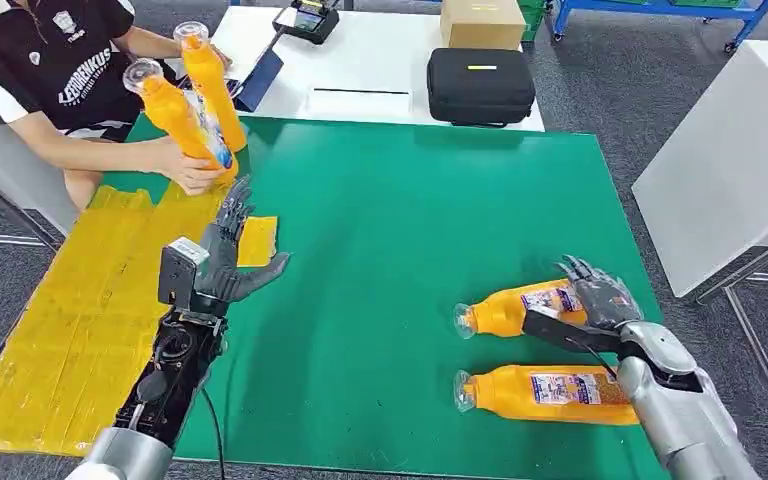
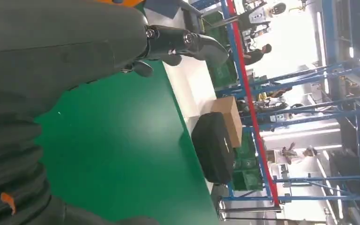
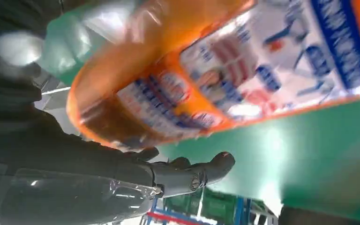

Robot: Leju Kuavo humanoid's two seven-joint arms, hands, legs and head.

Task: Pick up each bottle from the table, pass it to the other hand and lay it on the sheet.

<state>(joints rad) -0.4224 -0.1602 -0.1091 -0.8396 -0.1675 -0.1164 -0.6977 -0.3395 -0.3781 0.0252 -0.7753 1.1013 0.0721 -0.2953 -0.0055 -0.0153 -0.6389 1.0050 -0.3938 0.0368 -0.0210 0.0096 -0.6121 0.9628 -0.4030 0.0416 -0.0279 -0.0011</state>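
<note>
On the right of the green mat (image 1: 410,250), the right hand (image 1: 595,300) lies over the base of the farther orange bottle (image 1: 515,308), fingers open, not gripping it. Just nearer lies a second bottle (image 1: 550,392). Toward the left, the left hand (image 1: 228,250) stands empty, fingers spread, beside the yellow sheet (image 1: 70,330). Far left, a person (image 1: 50,70) holds two more bottles (image 1: 190,100).
</note>
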